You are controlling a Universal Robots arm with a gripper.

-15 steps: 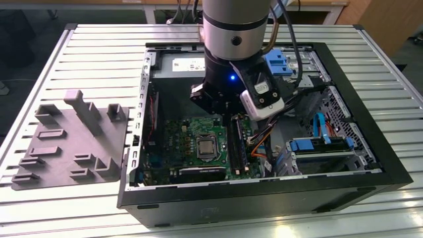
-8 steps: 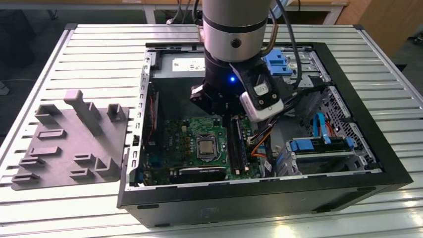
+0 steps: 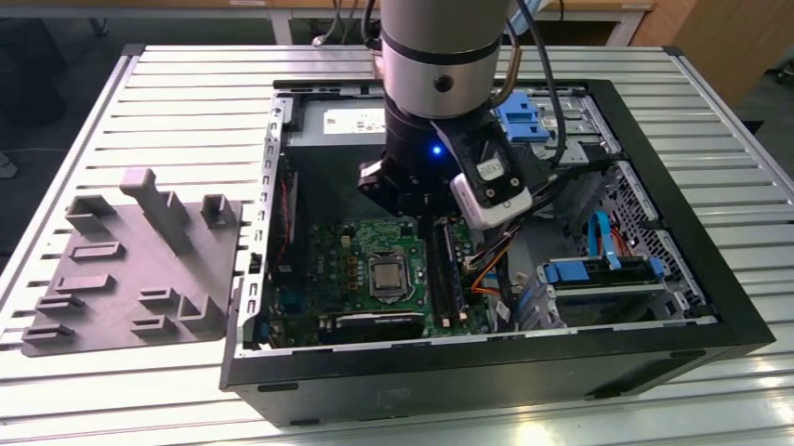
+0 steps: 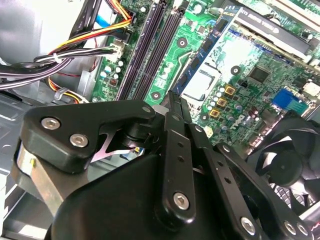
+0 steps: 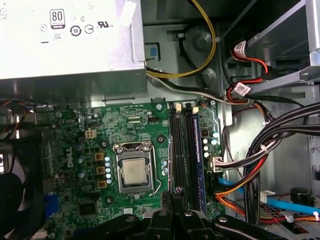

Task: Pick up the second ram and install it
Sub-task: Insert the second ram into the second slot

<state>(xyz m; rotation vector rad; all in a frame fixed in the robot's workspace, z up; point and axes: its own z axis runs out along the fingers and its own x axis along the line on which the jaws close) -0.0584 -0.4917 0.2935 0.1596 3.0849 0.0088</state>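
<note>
Your gripper has its fingers drawn nearly together; they pinch the ram. The first wrist view sets them over the board, with the ram held edge-down in their tips beside the processor. The exterior view shows the arm over the case.

The second ram was a long, thin, dark stick. It hung from my gripper's fingertips above the green board, inside the open computer case. It was just beside the square silver chip and ran alongside it. It was not yet pushed down into a slot.
</note>
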